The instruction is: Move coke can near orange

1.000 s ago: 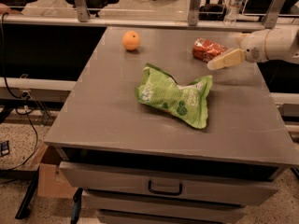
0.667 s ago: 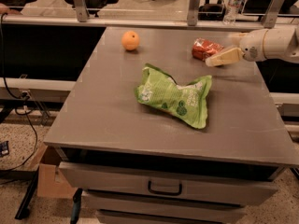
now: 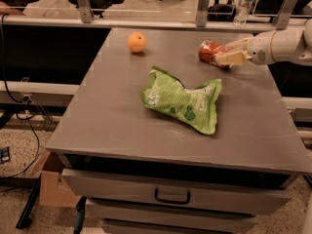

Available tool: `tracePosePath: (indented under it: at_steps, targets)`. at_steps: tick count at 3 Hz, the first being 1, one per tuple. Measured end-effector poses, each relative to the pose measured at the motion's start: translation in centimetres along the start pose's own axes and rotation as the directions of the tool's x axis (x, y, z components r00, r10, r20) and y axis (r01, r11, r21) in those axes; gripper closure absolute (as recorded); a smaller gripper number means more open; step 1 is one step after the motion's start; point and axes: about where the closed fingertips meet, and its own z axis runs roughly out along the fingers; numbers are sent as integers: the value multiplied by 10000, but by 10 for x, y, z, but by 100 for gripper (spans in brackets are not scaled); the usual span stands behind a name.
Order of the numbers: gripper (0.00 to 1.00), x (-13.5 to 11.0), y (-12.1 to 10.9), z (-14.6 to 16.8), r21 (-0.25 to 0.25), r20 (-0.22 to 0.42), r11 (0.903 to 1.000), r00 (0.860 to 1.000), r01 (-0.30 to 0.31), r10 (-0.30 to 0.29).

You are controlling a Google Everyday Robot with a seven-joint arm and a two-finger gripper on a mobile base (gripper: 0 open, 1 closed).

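The coke can [image 3: 209,52] lies on its side at the far right of the grey table [image 3: 112,116]. The orange [image 3: 137,42] sits at the far middle-left of the table, well apart from the can. My gripper [image 3: 225,51] reaches in from the right edge at table height. Its cream fingers [image 3: 233,58] are closing on the can's right end, one on each side. The can's right end is partly hidden by the fingers.
A crumpled green snack bag [image 3: 183,99] lies in the middle of the table, between the near edge and the can. A water bottle [image 3: 242,5] stands behind the table at the far right. Drawers [image 3: 170,194] sit below the tabletop.
My gripper has moved left and a little farther back, from just right of the can to having its fingers around the can's right end. The can, orange and bag have not moved.
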Motion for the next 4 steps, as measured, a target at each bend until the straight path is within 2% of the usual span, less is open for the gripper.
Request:
tracePosePath:
  at_steps: [1,2,3,4]
  targets:
    - [99,-39,23,10,-772,720,9969,9973,172,-117]
    - [100,-68,44,20,-1351,968,9903,9951,337,-206]
    - [100,-84,68,39,-1985,482,9778,9971,673,-589]
    - [100,-85,85,60,-2424,-57,9666,9961,837,-877]
